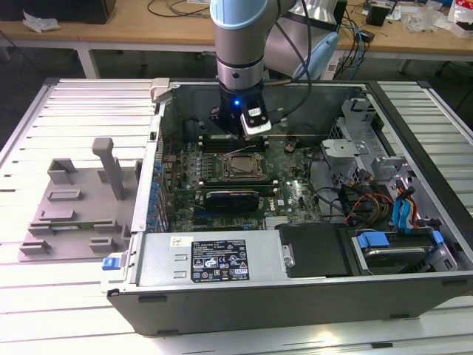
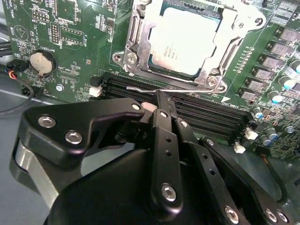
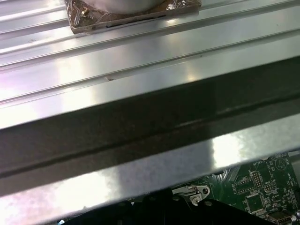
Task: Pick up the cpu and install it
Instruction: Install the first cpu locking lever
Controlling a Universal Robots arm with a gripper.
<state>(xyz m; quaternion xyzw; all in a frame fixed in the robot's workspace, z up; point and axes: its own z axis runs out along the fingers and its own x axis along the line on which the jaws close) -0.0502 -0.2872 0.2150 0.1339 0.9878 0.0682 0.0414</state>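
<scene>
Tool (image 2: 157,101) fingertips mostly masked by own black linkage in second wrist view; finger state indeterminate. Cpu (image 2: 183,40) top edge cut by frame. Socket (image 1: 242,167) contents small but visible in exterior view.

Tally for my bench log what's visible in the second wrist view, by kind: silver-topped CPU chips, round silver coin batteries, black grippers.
Square silver-topped CPU chip, seated in the metal socket frame: 1
Round silver coin battery: 1
Black gripper: 1
Total: 3
</scene>
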